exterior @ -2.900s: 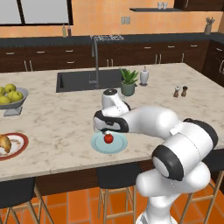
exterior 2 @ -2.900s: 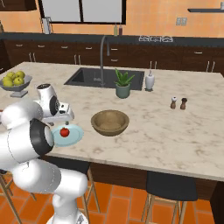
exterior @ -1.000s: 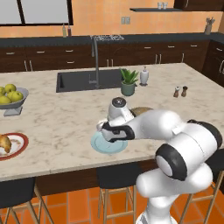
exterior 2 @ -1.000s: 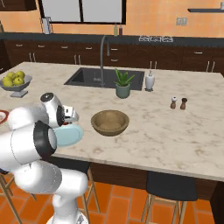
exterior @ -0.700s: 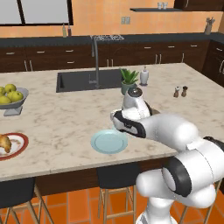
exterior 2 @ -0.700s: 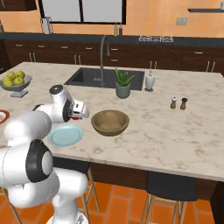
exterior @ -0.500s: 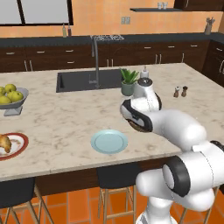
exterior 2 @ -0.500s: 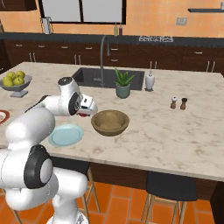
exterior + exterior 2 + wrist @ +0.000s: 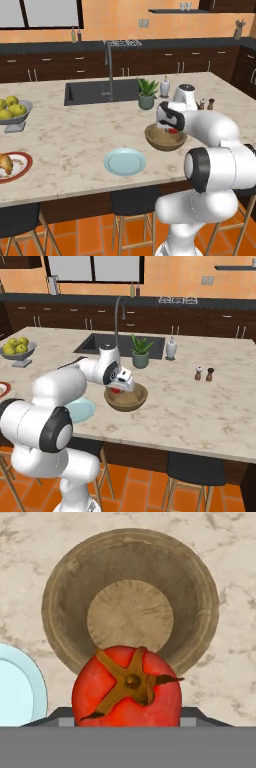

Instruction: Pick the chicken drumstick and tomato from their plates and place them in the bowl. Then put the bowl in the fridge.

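Now the two-finger gripper is clamped on the small glossy red tomato, hanging right above the round brown wooden bowl, over its near rim! Just beside the bowl sits the plain pale blue plate, bare. Well off to the left, the golden-brown chicken drumstick rests on the red-rimmed white plate.

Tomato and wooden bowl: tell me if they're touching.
Apart. In the hand view the tomato sits clamped in the gripper, above the bowl, whose floor lies bare beneath it.
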